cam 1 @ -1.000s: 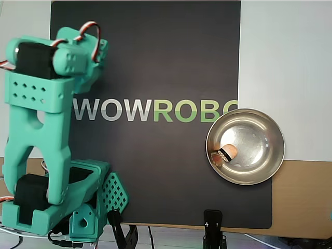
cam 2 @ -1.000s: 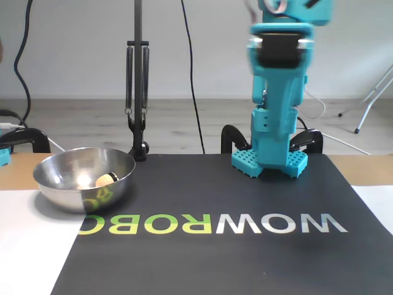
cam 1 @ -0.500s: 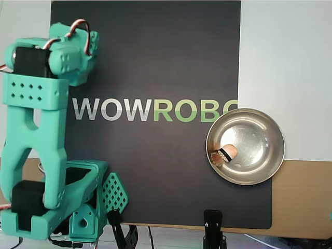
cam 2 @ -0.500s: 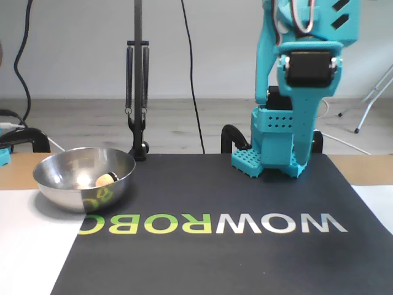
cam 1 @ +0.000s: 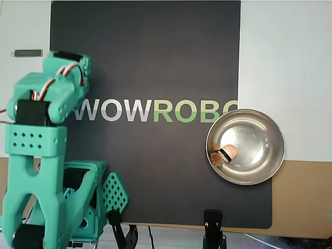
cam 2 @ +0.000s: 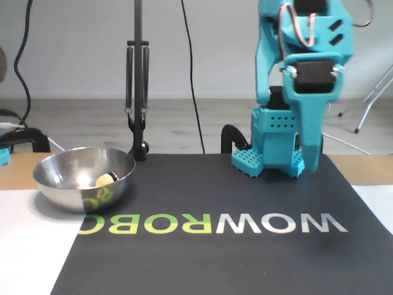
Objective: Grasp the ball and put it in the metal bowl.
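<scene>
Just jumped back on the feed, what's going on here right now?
The ball is already lying inside the metal bowl, near the rim on the arm's side in the overhead view, with a small dark striped object beside it. The teal arm is pulled back over its base, well away from the bowl and carrying nothing. The black WOWROBO mat between them is bare. The fingertips aren't clear enough to say open or shut.

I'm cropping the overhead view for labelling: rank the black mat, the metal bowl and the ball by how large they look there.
1. Black mat, by far the largest, covering most of the overhead view.
2. Metal bowl, resting across the mat's right edge.
3. Ball, smallest, lying inside the bowl near its left wall.
</scene>
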`<action>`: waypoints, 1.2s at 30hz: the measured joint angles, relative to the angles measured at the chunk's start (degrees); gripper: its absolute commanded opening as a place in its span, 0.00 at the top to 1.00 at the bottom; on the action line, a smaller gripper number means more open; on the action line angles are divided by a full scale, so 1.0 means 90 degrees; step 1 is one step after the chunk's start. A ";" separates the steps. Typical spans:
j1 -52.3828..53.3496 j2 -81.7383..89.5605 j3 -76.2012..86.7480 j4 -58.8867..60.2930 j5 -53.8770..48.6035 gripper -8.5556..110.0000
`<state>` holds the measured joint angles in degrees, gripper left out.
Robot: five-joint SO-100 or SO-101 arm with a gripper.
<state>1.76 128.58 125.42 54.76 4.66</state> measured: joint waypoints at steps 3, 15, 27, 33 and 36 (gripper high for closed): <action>-0.0029 0.0703 0.0723 -0.0430 0.0000 0.93; -0.0020 0.3730 0.3262 -0.1748 0.0000 0.93; -0.0010 0.6777 0.5449 -0.2432 -0.0020 0.93; 0.0000 0.7061 0.5732 -0.2451 -0.0020 0.93; 0.0000 0.7061 0.5732 -0.2451 -0.0020 0.93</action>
<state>1.76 192.13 177.01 32.70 4.48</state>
